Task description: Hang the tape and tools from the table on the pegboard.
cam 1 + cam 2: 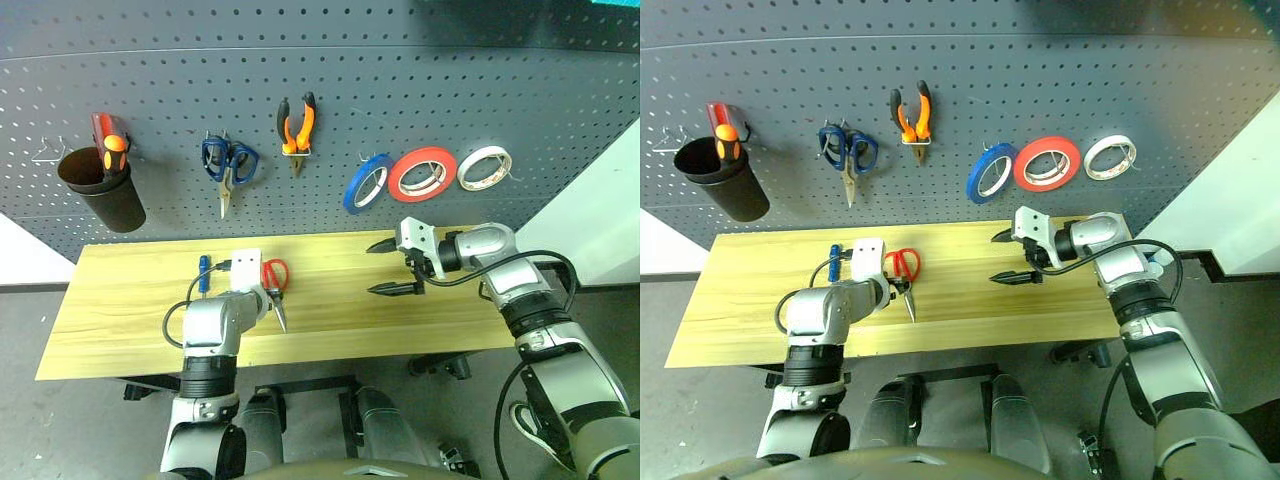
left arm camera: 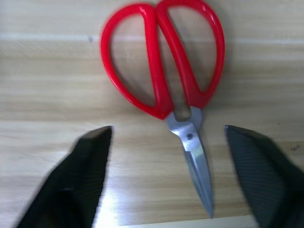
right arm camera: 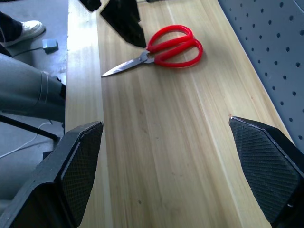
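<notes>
wood table, red scissors, blue screwdriver

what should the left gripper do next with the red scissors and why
Probably lower the left gripper a little and close on the red-handled scissors near the pivot. Its fingers stand open on either side of the blades, the scissors lie flat on the table, and nothing is held. The pliers and red tape already hang on the pegboard.
</notes>
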`<state>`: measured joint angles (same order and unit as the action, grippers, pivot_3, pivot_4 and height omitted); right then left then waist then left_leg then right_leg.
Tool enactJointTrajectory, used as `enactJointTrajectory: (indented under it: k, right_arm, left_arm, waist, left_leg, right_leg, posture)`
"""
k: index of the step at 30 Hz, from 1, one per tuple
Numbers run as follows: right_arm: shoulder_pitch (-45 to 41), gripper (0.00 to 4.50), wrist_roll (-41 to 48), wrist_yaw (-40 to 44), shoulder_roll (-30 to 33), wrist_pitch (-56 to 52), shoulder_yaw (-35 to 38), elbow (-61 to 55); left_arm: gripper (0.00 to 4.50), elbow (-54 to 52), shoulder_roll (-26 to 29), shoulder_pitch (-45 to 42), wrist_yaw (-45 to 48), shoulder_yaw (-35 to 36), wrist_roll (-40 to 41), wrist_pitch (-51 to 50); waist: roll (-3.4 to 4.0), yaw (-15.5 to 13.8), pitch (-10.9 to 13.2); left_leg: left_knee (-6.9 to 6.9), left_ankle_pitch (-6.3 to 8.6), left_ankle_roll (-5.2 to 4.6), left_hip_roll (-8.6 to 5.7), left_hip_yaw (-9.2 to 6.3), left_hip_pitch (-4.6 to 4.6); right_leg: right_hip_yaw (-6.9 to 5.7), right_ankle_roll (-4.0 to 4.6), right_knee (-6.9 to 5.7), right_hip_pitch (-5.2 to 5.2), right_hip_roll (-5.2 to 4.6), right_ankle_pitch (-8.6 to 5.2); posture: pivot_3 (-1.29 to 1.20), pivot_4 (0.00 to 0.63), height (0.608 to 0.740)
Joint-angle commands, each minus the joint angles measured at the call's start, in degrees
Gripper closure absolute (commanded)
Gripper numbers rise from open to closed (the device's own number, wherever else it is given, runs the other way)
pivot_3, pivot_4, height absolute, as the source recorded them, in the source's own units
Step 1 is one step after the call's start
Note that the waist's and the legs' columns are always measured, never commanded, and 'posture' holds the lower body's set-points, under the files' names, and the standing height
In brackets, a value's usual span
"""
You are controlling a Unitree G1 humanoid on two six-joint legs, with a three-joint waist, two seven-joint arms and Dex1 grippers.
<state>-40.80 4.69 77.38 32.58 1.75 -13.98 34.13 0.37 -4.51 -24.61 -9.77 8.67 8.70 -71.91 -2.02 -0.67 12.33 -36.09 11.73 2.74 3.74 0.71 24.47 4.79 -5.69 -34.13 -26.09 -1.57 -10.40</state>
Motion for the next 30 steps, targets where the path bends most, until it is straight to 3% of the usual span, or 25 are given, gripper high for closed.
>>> enactJointTrajectory:
  k: [1, 12, 21, 25, 30]
  right_arm:
    - [-1.05, 0.0, 1.06, 1.39, 0.87, -0.03, 1.61, -1.3]
    - [-0.73, 0.0, 0.55, 1.63, -0.2, 1.25, 1.18, -0.89]
    - [-0.75, 0.0, 0.03, 1.22, 0.18, 2.24, 1.12, -0.56]
    - [-0.34, 0.0, 0.0, 1.02, 0.55, 2.3, 1.21, -0.72]
    - [0.15, 0.0, -0.63, 0.97, 1.09, 2.91, 0.73, -1.58]
  left_arm:
    - [0.01, 2.35, -2.72, -2.02, -2.48, 1.61, -0.9, 0.59]
    - [0.01, 9.8, -7.24, -3.42, -8.13, 5.95, -2.63, 4.75]
    - [0.01, 14.85, -6.48, -2.88, -10.15, 7.19, -2.02, 9.26]
    - [1.14, 15.44, -6.62, -2.79, -10.94, 7.9, -1.71, 9.22]
    - [2.86, 15.48, -7.05, -2.56, -12.59, 9.36, -1.53, 9.16]
  waist:
    - [0.0, 0.0, 0.0]
    - [-0.01, 0.38, 0.01]
    - [0.02, 0.56, -0.01]
    - [0.04, 1.07, -0.02]
    - [0.07, 1.4, -0.04]
  left_leg:
    - [0.0, 0.0, 0.0, 0.0, 0.0, 0.0]
    - [0.0, 0.0, 0.0, 0.0, -0.02, 0.0]
    - [-0.04, 0.0, 0.0, 0.0, -0.02, -0.11]
    - [-0.07, 0.0, 0.0, -0.02, -0.04, -0.17]
    - [-0.09, 0.0, 0.0, -0.05, -0.09, -0.26]
  right_leg:
    - [0.0, -0.01, 0.0, 0.0, 0.0, 0.0]
    - [0.0, -0.05, -0.01, -0.02, 0.01, 0.01]
    - [0.0, -0.05, -0.03, 0.07, 0.02, 0.02]
    - [0.0, -0.06, -0.02, 0.18, 0.01, 0.02]
    - [0.0, -0.07, 0.01, 0.33, -0.01, 0.02]
  posture:
    - [0.12, 0.188, 0.74]
    - [0.1, 0.197, 0.74]
    - [0.09, 0.197, 0.74]
    - [0.09, 0.196, 0.74]
    - [0.08, 0.192, 0.74]
